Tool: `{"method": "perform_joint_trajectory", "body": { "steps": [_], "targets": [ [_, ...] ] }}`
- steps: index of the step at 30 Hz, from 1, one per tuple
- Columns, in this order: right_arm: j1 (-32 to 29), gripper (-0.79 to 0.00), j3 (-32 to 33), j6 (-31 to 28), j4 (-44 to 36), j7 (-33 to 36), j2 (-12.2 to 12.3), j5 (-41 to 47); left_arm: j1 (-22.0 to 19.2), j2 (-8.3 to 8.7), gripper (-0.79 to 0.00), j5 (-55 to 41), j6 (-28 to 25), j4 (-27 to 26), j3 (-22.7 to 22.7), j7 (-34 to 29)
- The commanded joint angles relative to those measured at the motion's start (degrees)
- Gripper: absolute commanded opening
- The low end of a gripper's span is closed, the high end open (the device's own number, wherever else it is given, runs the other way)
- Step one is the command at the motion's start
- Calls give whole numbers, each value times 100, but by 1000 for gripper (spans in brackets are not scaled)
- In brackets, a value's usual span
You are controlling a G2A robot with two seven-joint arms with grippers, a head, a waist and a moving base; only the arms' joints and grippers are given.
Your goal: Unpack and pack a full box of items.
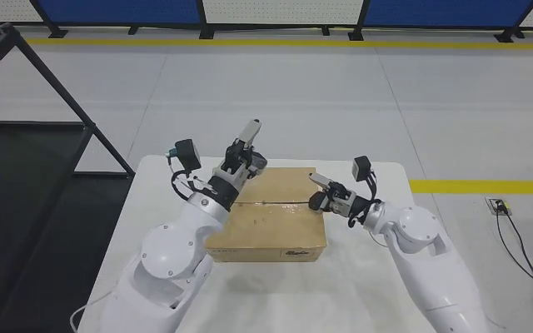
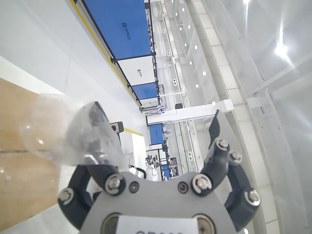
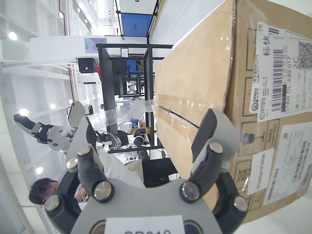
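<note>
- cardboard box [image 1: 275, 218] [image 3: 195, 74] [image 2: 14, 127] sits mid-table, flaps down, centre seam running left to right, glossy tape on the seam
- shipping labels [image 3: 282, 74] on the box's right side face
- clear tape strip [image 2: 61, 127] [image 3: 117, 118] is lifted off the far-left end of the seam, crumpled and stuck to one finger [image 2: 97, 122] of the left gripper
- left gripper [image 1: 250, 148] [image 2: 156, 127] is raised over the box's far-left corner, claw released, fingers wide apart, nothing pinched between them, tape clinging to one pad only
- right gripper [image 1: 317, 191] [image 3: 146, 132] is at the box's right edge near the seam end, claw released, fingers spread and holding nothing; cannot tell if a fingertip touches the cardboard
- the two grippers are well apart, with the box top between them
- white table [image 1: 358, 275] holds the box, with bare surface on the near and right sides
- black metal frame [image 1: 50, 91] stands left of the table on the floor
- yellow floor line [image 1: 470, 186] lies right of the table, with blue panels [image 1: 117, 10] along the far wall
</note>
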Motion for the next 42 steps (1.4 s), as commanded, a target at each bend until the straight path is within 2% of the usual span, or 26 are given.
{"method": "perform_joint_trajectory", "body": {
  "steps": [1, 21, 32, 42],
  "targets": [
    [-27, 0, 15, -4, -23, -11, 8, 2, -81, -31, 0, 25, 23, 116, 91, 4],
    [-280, 0, 232, -26, -166, -37, 100, 99, -543, -308, 0, 266, 100, 683, 624, 6],
    [-290, 0, 197, -3, -204, -65, 119, 111, -917, -518, 0, 376, 154, 1063, 1000, 56],
    [-254, 0, 157, 56, -198, -99, 132, 117, -1155, -710, 0, 397, 188, 1340, 1159, 278]
  ]
}}
